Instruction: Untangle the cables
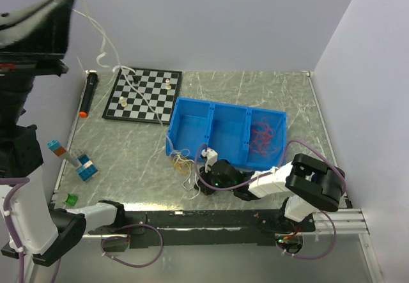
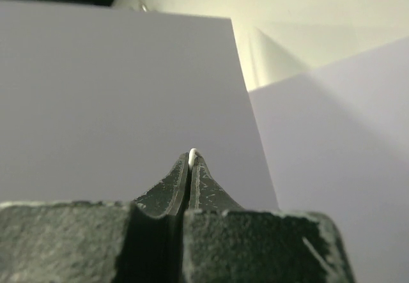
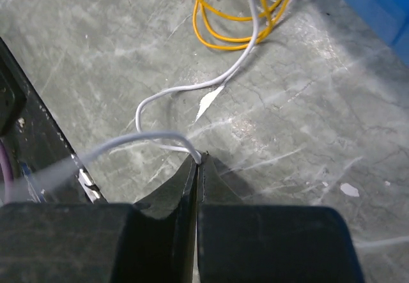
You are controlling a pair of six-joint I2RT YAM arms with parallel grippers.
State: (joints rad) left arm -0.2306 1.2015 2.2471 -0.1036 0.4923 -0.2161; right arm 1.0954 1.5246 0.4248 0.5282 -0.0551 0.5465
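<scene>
L gripper (image 2: 192,163), raised high, jaws pinched on white cable (image 2: 193,151); long strands hang from the tips toward the table. R gripper (image 3: 199,165), low on table (image 3: 307,123), is clamped on a white strand (image 3: 179,89) leading into the yellow cable (image 3: 217,35) coil, cut off at frame top; can't tell if same cord. Red cable (image 1: 265,136) sits in blue bin's (image 1: 192,126) right compartment.

Table (image 1: 128,149): grey-green marble look with pale veins. Bin (image 1: 188,130): solid blue. Chessboard (image 1: 147,91): black/white checks with a dark border; chess pieces (image 1: 167,82) are cream and black. White cable (image 3: 192,86) is plain white and reads greyish in shadow. Yellow cable (image 3: 211,32): saturated yellow-orange. Red cables (image 1: 263,136): red-orange. Marker (image 1: 89,91): black with an orange tip. Blue blocks (image 1: 85,167): mid blue. Tall block (image 1: 56,147): light blue and orange. Small block (image 1: 71,199): bright green. Walls (image 1: 223,21): flat pale lavender. Right arm (image 1: 275,181): white shell with black joints. Arm cable (image 1: 313,149): purple-grey.
</scene>
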